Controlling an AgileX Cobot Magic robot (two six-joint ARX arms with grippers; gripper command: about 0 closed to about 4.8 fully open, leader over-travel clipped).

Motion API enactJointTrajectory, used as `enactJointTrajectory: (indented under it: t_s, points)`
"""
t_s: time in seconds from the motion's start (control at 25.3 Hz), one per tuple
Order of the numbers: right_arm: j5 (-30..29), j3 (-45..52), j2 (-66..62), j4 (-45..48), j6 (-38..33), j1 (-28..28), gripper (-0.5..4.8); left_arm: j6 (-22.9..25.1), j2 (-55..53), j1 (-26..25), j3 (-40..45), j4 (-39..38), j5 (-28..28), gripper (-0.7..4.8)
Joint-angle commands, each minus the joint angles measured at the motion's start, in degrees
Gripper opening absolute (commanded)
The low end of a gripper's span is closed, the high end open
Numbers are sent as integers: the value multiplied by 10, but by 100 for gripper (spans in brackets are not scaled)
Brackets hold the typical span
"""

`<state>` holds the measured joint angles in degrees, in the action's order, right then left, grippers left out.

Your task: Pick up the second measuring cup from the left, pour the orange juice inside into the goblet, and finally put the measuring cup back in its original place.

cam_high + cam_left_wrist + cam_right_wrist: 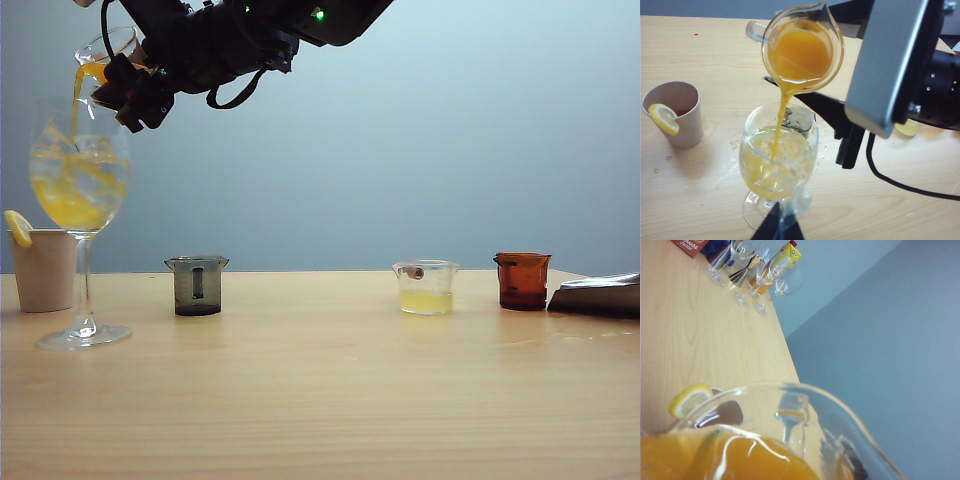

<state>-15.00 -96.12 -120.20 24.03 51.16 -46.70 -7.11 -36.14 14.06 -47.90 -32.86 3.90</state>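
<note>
Bright, even light; soft shadows

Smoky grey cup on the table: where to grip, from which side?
Grip the grey cup across its body, below the flared rim, coming in from above. It stands upright and apart from the goblet and yellow cup. Turn the jaws to miss the handle facing the exterior camera.

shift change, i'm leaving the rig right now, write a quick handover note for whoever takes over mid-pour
Right gripper: up at the far left of the exterior view, shut on the measuring cup, tipped over the goblet.
Left gripper: well above the table, holding nothing; open or shut cannot be told.
Goblet: upright on the table, beside the lemon-slice paper cup.
Done: cup lifted; orange juice is streaming in, goblet partly filled.
Left: empty the cup, level it, set it back in the gap between the grey cup and the pale yellow cup.
</note>
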Motion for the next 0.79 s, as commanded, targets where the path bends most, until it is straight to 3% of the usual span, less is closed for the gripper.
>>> enactJointTrajectory:
  t_s: [0.04, 0.79]
  points:
    - [1, -6, 5, 15, 26, -2, -2, 2, 1, 0, -4, 4, 2, -5]
    - [11, -6, 5, 15, 123, -2, -2, 2, 1, 0, -4, 3, 2, -5]
